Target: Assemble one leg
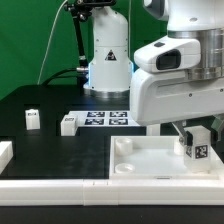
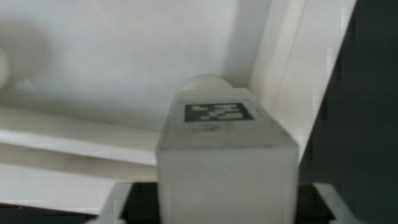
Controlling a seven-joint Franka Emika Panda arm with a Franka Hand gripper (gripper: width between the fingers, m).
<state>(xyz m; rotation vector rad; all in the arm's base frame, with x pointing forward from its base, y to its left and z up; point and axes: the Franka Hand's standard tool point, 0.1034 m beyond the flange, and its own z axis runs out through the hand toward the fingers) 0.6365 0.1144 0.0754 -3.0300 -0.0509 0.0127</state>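
My gripper [image 1: 196, 133] is shut on a leg [image 1: 197, 145], a small white block with a black-and-white tag on its face. I hold it upright on the large white square panel [image 1: 150, 160], in the corner at the exterior view's right. In the wrist view the leg [image 2: 228, 150] fills the middle, tag [image 2: 221, 112] near its far end, with the panel [image 2: 89, 90] beneath it. Two more legs [image 1: 33, 119] [image 1: 69, 123] lie on the black table at the exterior view's left.
The marker board [image 1: 108, 118] lies flat behind the panel. A white part [image 1: 4, 155] sits at the left edge. A white rail [image 1: 60, 187] runs along the front. The arm's white base [image 1: 108, 60] stands at the back.
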